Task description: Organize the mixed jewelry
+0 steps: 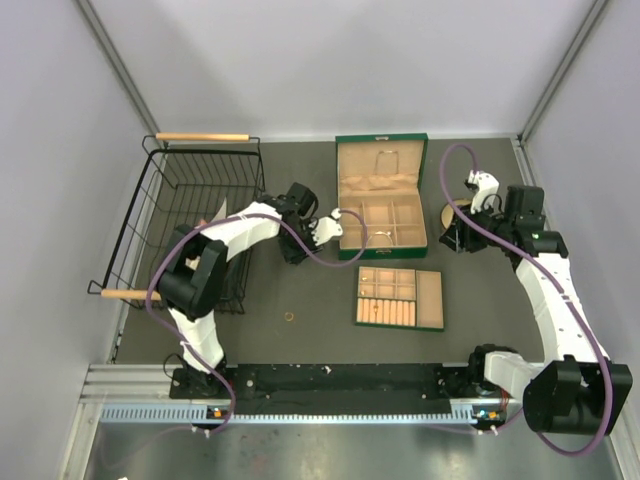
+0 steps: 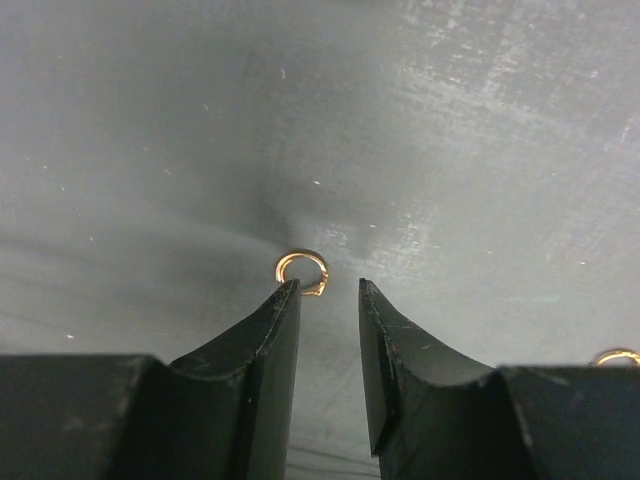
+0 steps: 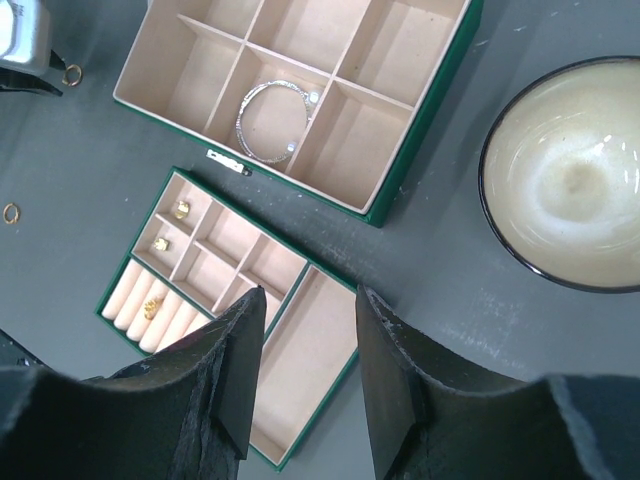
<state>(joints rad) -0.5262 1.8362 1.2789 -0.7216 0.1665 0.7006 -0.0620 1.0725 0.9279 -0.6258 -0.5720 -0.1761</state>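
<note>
LOOSE RING AT THE TIPS: Your left pincer (image 2: 329, 285) sits released on the bench (image 2: 450, 150), with a gold ring (image 2: 301, 270) at its left fingertip, not between the jaws. It lies at 9 o'clock of the green box (image 1: 382, 255). Closing off-centre could flick it away. Your right pincer (image 3: 310, 295) hovers released and empty near the bowl. Counted: two loose rings, the second ring (image 3: 10, 212) at 9 o'clock of the tray; three gold pieces (image 3: 160, 243) inside; one bracelet (image 3: 272, 122); one bowl (image 3: 565, 170).

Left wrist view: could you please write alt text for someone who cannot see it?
A small gold ring lies on the dark grey table at the tip of one of two black jaws, which stand apart, empty. A second ring peeks in at right.
</note>
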